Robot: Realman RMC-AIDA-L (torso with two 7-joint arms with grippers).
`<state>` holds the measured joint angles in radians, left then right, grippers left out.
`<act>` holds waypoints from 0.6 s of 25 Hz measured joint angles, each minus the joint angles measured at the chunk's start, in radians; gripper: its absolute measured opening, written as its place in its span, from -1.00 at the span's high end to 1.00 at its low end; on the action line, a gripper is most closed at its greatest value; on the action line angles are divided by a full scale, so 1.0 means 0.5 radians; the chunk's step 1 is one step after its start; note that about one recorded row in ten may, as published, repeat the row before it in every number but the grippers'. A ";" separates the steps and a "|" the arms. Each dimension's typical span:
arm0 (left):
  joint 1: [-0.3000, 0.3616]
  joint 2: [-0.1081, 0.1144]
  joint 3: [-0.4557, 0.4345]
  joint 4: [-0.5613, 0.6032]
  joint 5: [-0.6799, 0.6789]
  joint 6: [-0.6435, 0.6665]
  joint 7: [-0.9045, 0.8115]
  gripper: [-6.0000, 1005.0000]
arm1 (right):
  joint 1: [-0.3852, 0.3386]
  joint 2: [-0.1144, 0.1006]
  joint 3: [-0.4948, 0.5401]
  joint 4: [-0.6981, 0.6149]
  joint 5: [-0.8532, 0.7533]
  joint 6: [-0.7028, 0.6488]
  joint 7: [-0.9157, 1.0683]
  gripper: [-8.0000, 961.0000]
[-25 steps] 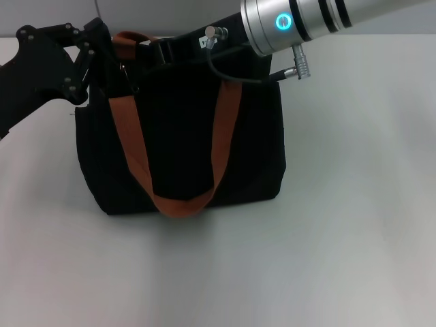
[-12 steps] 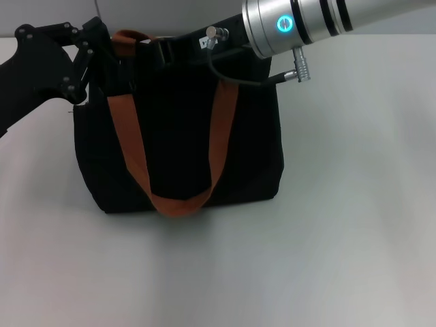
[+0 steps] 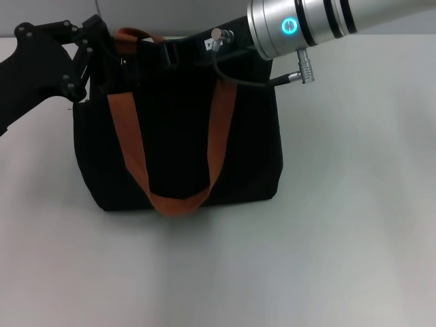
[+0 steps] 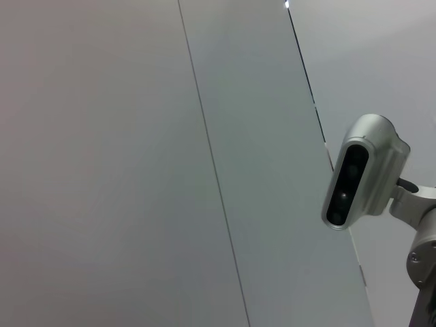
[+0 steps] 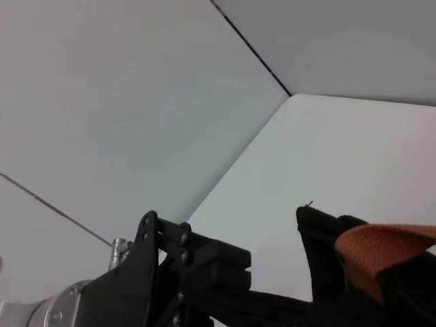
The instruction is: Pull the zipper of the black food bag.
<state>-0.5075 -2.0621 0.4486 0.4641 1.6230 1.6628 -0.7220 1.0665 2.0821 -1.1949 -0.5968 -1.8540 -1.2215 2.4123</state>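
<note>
Centrally on the white table (image 3: 354, 225), toward 12 o'clock in the head view, stands the black food bag (image 3: 177, 150), upright, one rust-orange strap (image 3: 129, 146) looping down its front face.

Left gripper (image 3: 102, 51): at the bag's top corner near 10 o'clock, black linkage pressed against the fabric beside the strap's root. Appears to be pinning that corner; its fingers are clamped on cloth. The right wrist view shows the same linkage (image 5: 184, 262) just beside the bag's edge.

Right gripper: partly hidden. The silver forearm (image 3: 306, 24) with its lit ring and the gripper's black body reach in from 1 o'clock, ending over the bag's top edge. Fingers out of sight, so state unknown.

Zipper: pull tab not visible in any view; presumably along the top edge under the right wrist.

Step in hand, by judgement: taking hold of the slider on the top seam while the left side anchors.

To do it well:
- keep the pull parallel to the zip line, not upward
- hold the left corner taut so the fabric doesn't bunch
- keep the forearm's cable (image 3: 235, 78) free of the strap
</note>
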 joint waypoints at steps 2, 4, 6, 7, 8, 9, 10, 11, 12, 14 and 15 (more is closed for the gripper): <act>-0.004 -0.001 0.008 -0.003 0.000 0.001 0.000 0.78 | 0.007 0.003 -0.016 0.000 0.000 0.001 -0.003 0.29; -0.005 -0.002 0.011 -0.008 -0.001 0.002 0.000 0.78 | 0.014 0.006 -0.038 0.000 0.008 0.001 -0.004 0.30; -0.006 -0.002 0.011 -0.010 -0.002 0.003 -0.001 0.77 | 0.017 0.010 -0.048 0.000 0.018 -0.010 -0.005 0.30; -0.006 -0.002 0.010 -0.011 -0.003 0.004 -0.001 0.77 | 0.018 0.010 -0.050 -0.001 0.024 -0.015 -0.005 0.30; -0.005 -0.002 0.006 -0.012 -0.004 0.004 -0.001 0.77 | 0.017 0.011 -0.052 -0.002 0.037 -0.020 -0.005 0.30; -0.005 -0.002 0.006 -0.012 -0.004 0.004 -0.001 0.77 | 0.014 0.011 -0.053 -0.003 0.050 -0.025 -0.006 0.30; -0.003 -0.002 0.003 -0.013 -0.005 0.004 -0.001 0.77 | 0.005 0.012 -0.051 -0.009 0.076 -0.045 -0.007 0.30; 0.000 -0.002 0.001 -0.013 -0.005 0.004 -0.001 0.77 | 0.005 0.012 -0.051 -0.009 0.076 -0.045 -0.007 0.30; 0.001 -0.002 0.000 -0.013 -0.005 0.004 -0.001 0.77 | 0.001 0.011 -0.050 -0.011 0.087 -0.057 -0.008 0.30; 0.002 -0.002 -0.001 -0.014 -0.006 0.003 -0.001 0.77 | -0.009 0.008 -0.048 -0.013 0.111 -0.073 -0.008 0.30; 0.003 -0.002 -0.001 -0.014 -0.006 0.003 -0.001 0.77 | -0.013 0.008 -0.046 -0.014 0.117 -0.079 -0.008 0.30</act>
<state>-0.5062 -2.0632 0.4480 0.4571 1.6201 1.6643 -0.7226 1.0598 2.0859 -1.2180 -0.6040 -1.7954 -1.2610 2.4083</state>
